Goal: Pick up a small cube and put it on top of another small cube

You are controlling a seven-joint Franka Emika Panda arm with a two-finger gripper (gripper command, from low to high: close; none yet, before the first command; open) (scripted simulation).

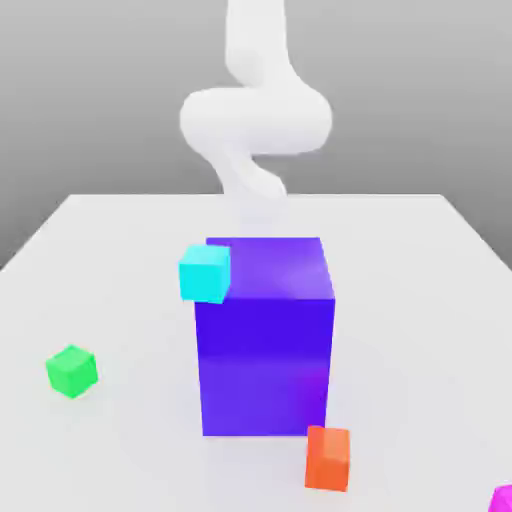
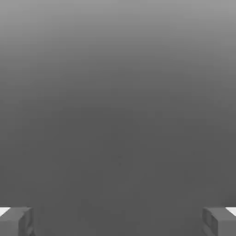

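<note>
Pale tabletop (image 1: 420, 260), plain grey backdrop behind it, white arm (image 1: 257, 120) over at the far side. Claw (image 2: 118, 223) is wide open in the hand view, one finger at each edge, nothing between them, so no grip on anything. Going out from there, the big blue-purple block (image 1: 265, 365) stands mid-table, w/ a cyan cube (image 1: 204, 275) at its upper corner on the ext. view's left; can't tell if it's resting on top. Orange cube (image 1: 328, 459) is by the block's near corner. Green cube (image 1: 72, 371), the one to stack on, sits well apart on the ext. view's left. Pink cube (image 1: 502, 500), the one to pick up, is at the near corner on the ext. view's right, partly cut off. Step in hand, I'd say: the approach, pre-grasp. Next move: get over the pink cube, clear of the block, jaws lined up w/ its sides, then lower & close.
</note>
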